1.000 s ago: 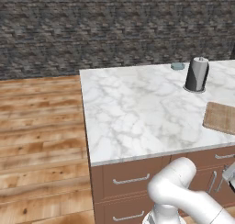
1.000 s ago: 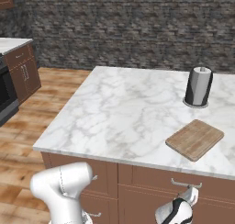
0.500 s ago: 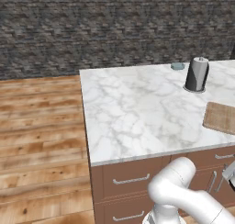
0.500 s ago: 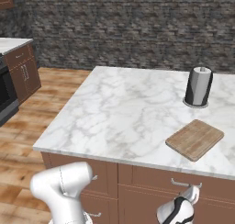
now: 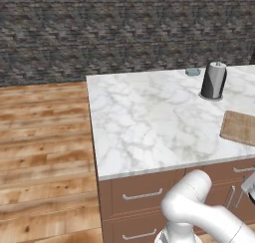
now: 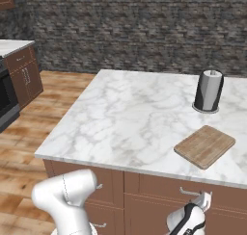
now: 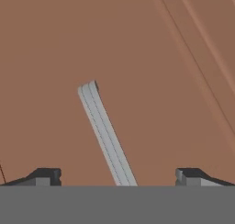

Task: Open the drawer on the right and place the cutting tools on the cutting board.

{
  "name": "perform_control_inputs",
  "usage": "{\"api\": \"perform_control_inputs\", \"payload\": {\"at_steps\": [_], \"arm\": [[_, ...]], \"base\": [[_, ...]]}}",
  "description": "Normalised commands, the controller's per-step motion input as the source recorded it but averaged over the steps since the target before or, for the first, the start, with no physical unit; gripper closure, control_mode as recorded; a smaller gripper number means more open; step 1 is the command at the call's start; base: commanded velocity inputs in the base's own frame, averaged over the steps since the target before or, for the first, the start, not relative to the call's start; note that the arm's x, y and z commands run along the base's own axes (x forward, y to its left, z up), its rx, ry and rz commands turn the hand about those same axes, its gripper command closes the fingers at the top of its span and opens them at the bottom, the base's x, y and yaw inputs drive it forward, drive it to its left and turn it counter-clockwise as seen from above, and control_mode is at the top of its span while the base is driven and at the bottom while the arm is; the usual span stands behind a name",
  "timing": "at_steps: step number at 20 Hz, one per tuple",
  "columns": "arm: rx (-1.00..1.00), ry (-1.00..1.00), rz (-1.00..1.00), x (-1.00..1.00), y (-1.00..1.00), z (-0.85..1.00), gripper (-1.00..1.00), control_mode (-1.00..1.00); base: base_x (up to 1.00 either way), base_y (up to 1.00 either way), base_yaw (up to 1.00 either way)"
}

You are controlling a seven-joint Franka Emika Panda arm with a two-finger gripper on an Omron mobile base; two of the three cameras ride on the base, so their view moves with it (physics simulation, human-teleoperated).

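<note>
With its jaws spread wide, the gripper (image 7: 117, 176) is being lined up on the handle (image 7: 106, 136) of the drawer (image 7: 137, 44), judged stiff, thin and slippery.

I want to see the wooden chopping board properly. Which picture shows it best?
The right base view: the whole flat tan wooden cutting board lies bare on the white marble countertop, in front of the tall grey cylinder. The left base view cuts the board off at its right edge.
</note>
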Motion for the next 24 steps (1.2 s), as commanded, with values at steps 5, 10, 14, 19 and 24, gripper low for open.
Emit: {"api": "perform_control_inputs", "payload": {"at_steps": [5,10,14,19,24], "arm": [[0.00,0.00,0.00,0.08,0.00,-0.08,-1.00,-1.00],[0.00,0.00,0.00,0.05,0.00,-0.24,-1.00,-1.00],[0.00,-0.01,0.00,0.04,0.00,-0.26,-1.00,-1.00],[0.00,-0.02,0.00,0.07,0.00,-0.09,-1.00,-1.00],[0.00,-0.03,0.00,0.14,0.00,0.00,-1.00,-1.00]], "base": [[0.00,0.00,0.00],[0.00,0.00,0.00],[0.00,0.00,0.00],[0.00,0.00,0.00],[0.00,0.00,0.00]]}}
